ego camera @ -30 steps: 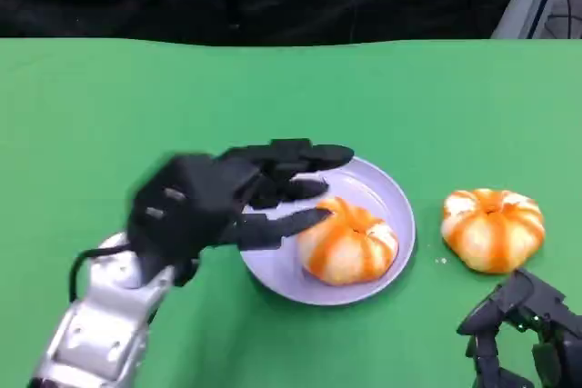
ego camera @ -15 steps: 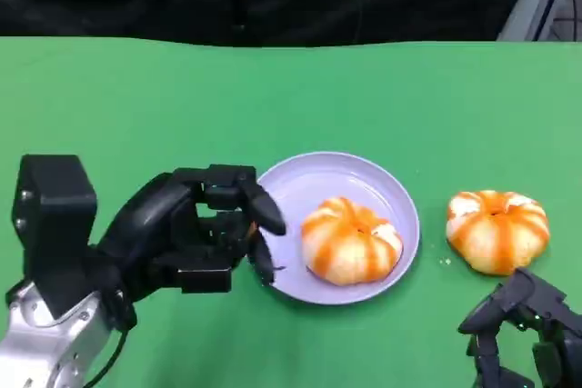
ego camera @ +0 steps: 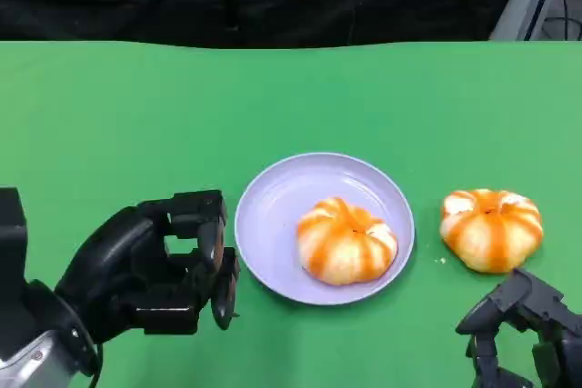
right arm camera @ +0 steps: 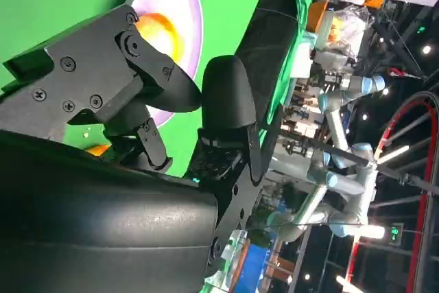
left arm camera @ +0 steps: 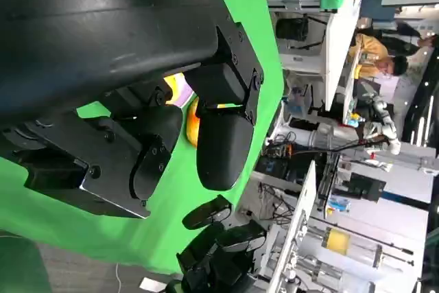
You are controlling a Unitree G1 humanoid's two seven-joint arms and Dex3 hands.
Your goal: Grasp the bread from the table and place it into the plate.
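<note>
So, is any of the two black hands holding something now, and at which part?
Nothing is held. The left hand has its fingers curled in beside the round lilac plate; the right hand is off the orange-striped bread roll on the green table.

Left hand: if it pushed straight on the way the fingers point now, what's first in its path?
Probably the plate. The left hand sits just beside its near rim, fingers aimed toward it, with only green table between. Height over the table is unclear, so it might pass above the rim.
</note>
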